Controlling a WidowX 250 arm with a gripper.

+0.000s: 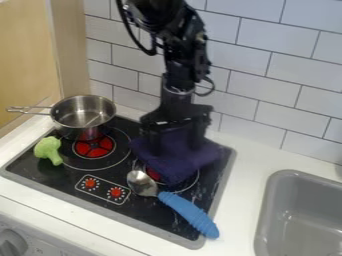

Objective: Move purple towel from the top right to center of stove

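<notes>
- The purple towel is seen bunched on the right rear part of the stove, where the right burner is partly covered by it.
- The gripper is held pointing down over the towel; its two fingers are set wide apart, with purple cloth seen between them. Whether the cloth is touched by them cannot be told.
- The metal pot is placed at the left rear of the stove, its handle pointed left; the left burner is partly hidden by it.
- The green toy broccoli is set near the stove's left edge, in front of the pot.
- The spoon is laid slantwise, its metal bowl placed near the towel and its blue handle pointed toward the front right.
- The gray sink is set into the white counter at the right.
</notes>
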